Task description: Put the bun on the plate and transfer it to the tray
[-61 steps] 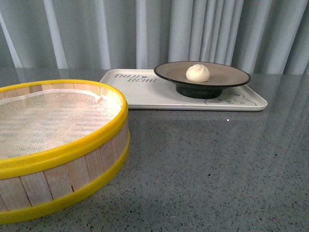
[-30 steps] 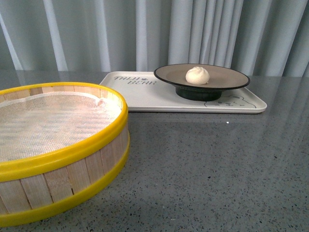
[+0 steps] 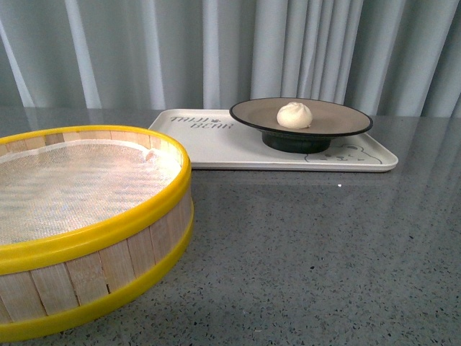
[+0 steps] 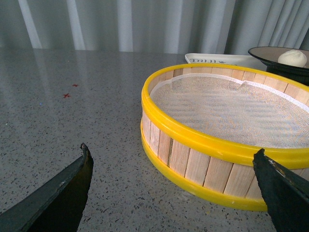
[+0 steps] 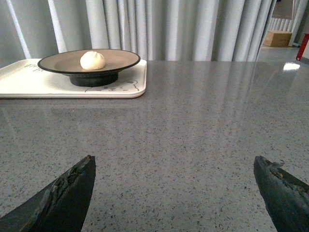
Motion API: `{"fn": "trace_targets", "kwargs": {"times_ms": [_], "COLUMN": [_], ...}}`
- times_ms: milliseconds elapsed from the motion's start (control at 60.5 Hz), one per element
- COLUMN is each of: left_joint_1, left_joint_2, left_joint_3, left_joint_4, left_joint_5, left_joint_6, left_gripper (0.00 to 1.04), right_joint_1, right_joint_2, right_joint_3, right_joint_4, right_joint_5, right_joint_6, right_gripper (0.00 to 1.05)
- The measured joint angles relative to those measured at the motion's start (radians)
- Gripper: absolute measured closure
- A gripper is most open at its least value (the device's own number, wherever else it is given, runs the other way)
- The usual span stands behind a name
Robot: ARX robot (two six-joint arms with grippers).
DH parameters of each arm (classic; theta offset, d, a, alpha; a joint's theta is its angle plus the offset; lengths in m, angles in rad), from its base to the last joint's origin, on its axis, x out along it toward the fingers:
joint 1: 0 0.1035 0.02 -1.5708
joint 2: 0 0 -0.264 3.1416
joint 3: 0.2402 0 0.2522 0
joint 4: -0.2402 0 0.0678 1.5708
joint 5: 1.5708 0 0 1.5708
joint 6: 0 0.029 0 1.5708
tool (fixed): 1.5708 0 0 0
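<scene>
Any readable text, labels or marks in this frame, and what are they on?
"TAIJI BEAR", roughly; dark, stylised and partly uncertain: on the tray, far-left corner, front view.
Bear drawing, no words: tray's near-right corner, partly behind the plate.
Steamer basket, bun: no text.

Even, soft light in all three views; you get sharp focus throughout.
Glare streaks whiten the grey tabletop (image 5: 289, 66) at upper right of your right wrist view; faint shadow sits under the plate (image 3: 301, 117); curtain (image 3: 216, 50) folds mildly soft.
</scene>
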Motion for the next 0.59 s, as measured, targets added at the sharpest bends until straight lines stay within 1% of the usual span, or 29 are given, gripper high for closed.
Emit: {"fn": "trace_targets", "kwargs": {"times_ms": [50,595], "left_joint_1": [0.0,0.0], "left_joint_2": [0.0,0.0], "left_joint_3": [0.0,0.0], "left_joint_4": [0.0,0.0], "left_joint_5": [0.0,0.0], "left_joint_6": [0.0,0.0], "left_gripper": [0.07,0.07], "right_joint_1": [0.0,0.0], "right_joint_2": [0.0,0.0], "right_joint_3": [0.0,0.0], "right_joint_4": [0.0,0.0], "right_joint_5": [0.0,0.0], "right_joint_6": [0.0,0.0], "right_gripper": [0.09,0.09]}}
